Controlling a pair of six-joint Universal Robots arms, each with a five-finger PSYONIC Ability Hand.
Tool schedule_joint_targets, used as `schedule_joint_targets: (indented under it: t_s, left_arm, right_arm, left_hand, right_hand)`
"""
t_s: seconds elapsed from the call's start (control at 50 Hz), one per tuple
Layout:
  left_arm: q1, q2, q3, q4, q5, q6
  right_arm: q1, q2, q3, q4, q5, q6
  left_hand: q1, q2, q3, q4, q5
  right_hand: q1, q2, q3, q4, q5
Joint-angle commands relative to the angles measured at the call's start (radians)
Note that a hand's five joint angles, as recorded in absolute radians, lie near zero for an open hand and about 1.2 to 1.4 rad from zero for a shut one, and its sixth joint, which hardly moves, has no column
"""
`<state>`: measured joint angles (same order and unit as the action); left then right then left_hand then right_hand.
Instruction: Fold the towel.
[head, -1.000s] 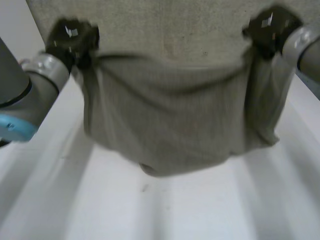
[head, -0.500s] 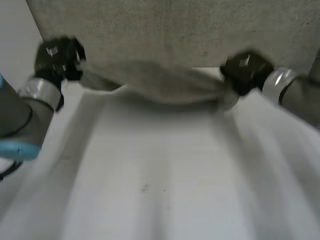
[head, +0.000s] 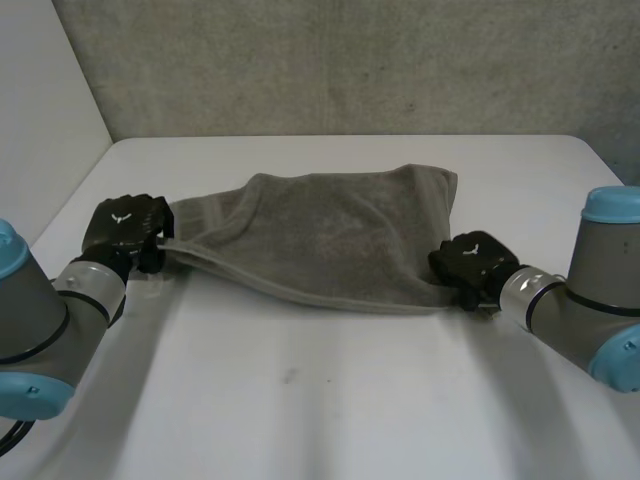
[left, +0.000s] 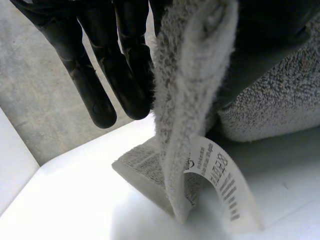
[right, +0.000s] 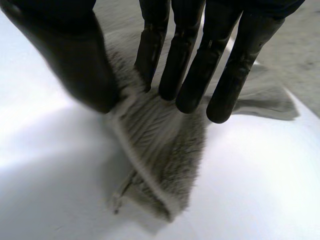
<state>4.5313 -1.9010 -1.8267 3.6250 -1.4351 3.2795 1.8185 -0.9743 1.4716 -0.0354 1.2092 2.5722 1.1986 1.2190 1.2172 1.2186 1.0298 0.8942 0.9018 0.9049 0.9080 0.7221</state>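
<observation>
On the white desk (head: 330, 410) the grey towel (head: 330, 240) lies spread out, its near edge strung between the two hands. At the left near corner the left hand (head: 125, 228) clamps the hem between straight fingers (left: 95, 85) and thumb, raising that edge a little; a care label (left: 215, 175) dangles just below. The right hand (head: 470, 262) pinches the right near corner between its thumb (right: 75, 60) and fingers (right: 190, 75). Both corners seem gripped so that the towel can be laid down square.
</observation>
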Motion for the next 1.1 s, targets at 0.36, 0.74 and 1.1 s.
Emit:
schedule_joint_targets:
  t_s: [0.36, 0.74, 1.1]
  left_arm:
    - [0.012, 0.013, -0.016, 0.000, 0.001, -0.003]
    - [0.017, 0.013, -0.017, 0.000, 0.002, -0.003]
    - [0.018, 0.013, -0.017, -0.002, 0.001, 0.000]
  right_arm:
    - [-0.048, -0.015, 0.053, -0.054, 0.010, 0.069]
    - [-0.053, 0.032, 0.053, -0.178, 0.015, 0.049]
    - [-0.096, 0.016, 0.039, -0.192, 0.072, 0.062]
  left_hand:
    - [0.198, 0.177, 0.179, 0.178, 0.192]
    - [0.198, 0.177, 0.179, 0.178, 0.192]
    - [0.198, 0.177, 0.179, 0.178, 0.192]
  right_hand:
    - [-0.475, -0.482, -0.485, -0.488, -0.477]
    - [-0.193, -0.200, -0.204, -0.207, -0.195]
    - [-0.345, -0.353, -0.356, -0.359, -0.348]
